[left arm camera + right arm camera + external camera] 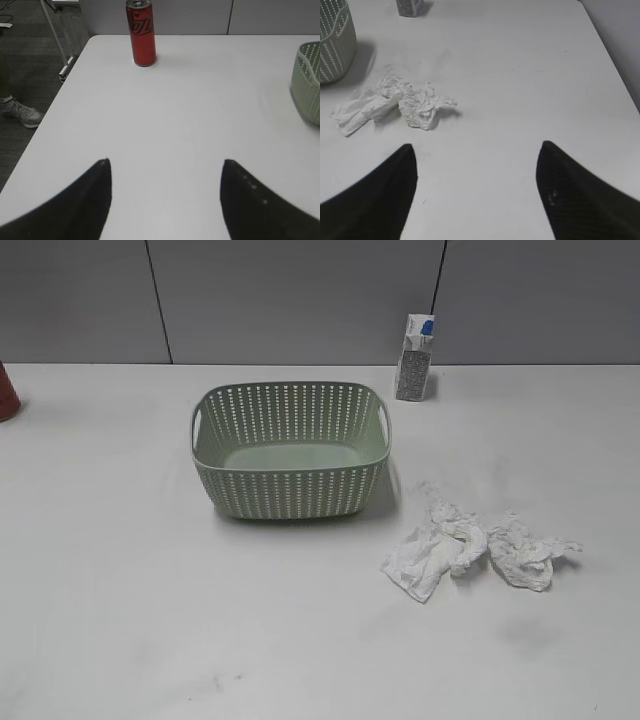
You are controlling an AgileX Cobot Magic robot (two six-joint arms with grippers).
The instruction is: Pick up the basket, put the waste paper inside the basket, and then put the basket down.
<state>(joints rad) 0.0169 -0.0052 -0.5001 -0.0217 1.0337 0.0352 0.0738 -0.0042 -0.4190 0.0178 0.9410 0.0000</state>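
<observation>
The pale sage-green basket (290, 450) stands upright and empty on the white table; its edge shows in the left wrist view (307, 82) and the right wrist view (335, 42). Crumpled white waste paper wads (440, 550) (525, 552) lie on the table to its front right, also in the right wrist view (362, 105) (422, 107). My left gripper (165, 162) is open and empty above bare table, left of the basket. My right gripper (477, 147) is open and empty, short of and right of the paper. Neither gripper shows in the exterior view.
A red drink can (141, 32) stands at the table's far left (6, 392). A white-grey carton with a blue mark (416, 357) stands behind the basket to the right (409, 7). The table's left edge (50, 110) and right edge (610, 55) are near.
</observation>
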